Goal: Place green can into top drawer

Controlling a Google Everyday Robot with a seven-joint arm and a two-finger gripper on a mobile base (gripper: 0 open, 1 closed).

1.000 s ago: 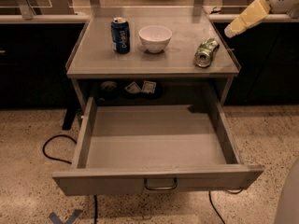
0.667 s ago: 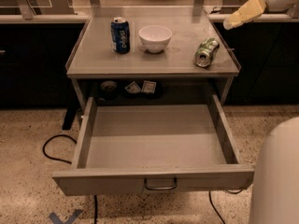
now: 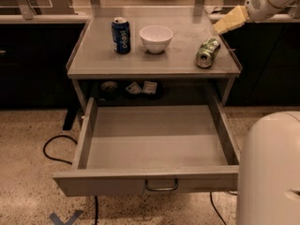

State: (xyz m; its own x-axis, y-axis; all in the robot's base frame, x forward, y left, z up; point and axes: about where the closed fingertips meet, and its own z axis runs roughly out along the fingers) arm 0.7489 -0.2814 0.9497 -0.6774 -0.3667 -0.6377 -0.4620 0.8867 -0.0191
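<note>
Claw [image 3: 218, 29] closer, just behind-right of green can [image 3: 207, 53], lying, top pointing front-left

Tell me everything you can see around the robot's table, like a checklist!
Surface: grey table top, flat, carrying three things.
Job's things: green can lies on its side near the table's right edge; top drawer is pulled open with nothing inside.
Clutter: blue can upright at back left; white bowl beside it; small items on the shelf under the top, too dim to name.
Grippers: gripper hangs up and to the right of the green can, not touching it.
Cables: black cable loops on the floor at left.
Surroundings: speckled floor, blue tape mark, white robot body at lower right.
</note>
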